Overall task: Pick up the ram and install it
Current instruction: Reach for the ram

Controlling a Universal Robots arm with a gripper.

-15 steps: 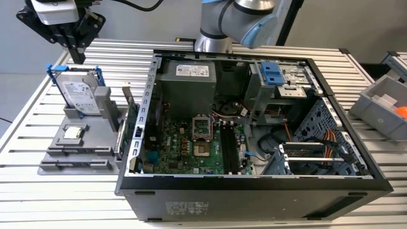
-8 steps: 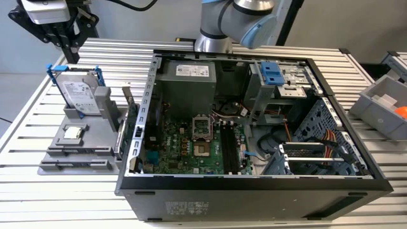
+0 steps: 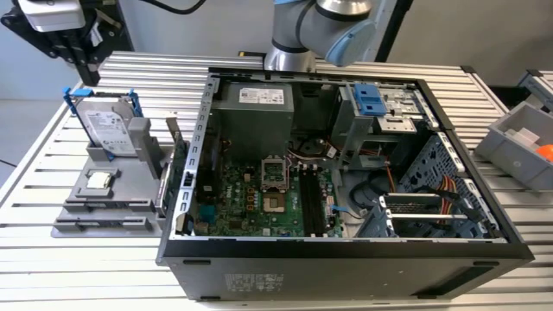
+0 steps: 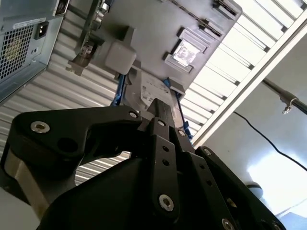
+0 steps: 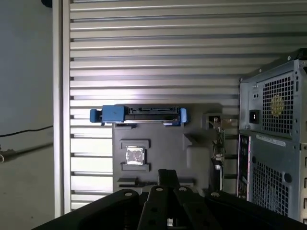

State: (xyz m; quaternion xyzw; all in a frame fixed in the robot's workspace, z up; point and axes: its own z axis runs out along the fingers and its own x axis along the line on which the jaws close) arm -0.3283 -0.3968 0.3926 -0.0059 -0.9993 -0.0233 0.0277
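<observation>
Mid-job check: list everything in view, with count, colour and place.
Computer case: one, black, open, mid-table.
Motherboard: one, green, inside case.
Fixture tray: one, grey, exterior view's left of case.
Hard drive: one, silver, blue frame, upright on tray.
Processor chip: one, silvery, tray pocket.
Green boards on edge: count unclear, between tray and case; ram not told apart.
Bin: one, grey, exterior view's right.
Table: one, silver, slatted.
Arm: one, grey-blue, behind case.
Pincer: one, black, above tray.

The tool hovers over a grey fixture.
</observation>
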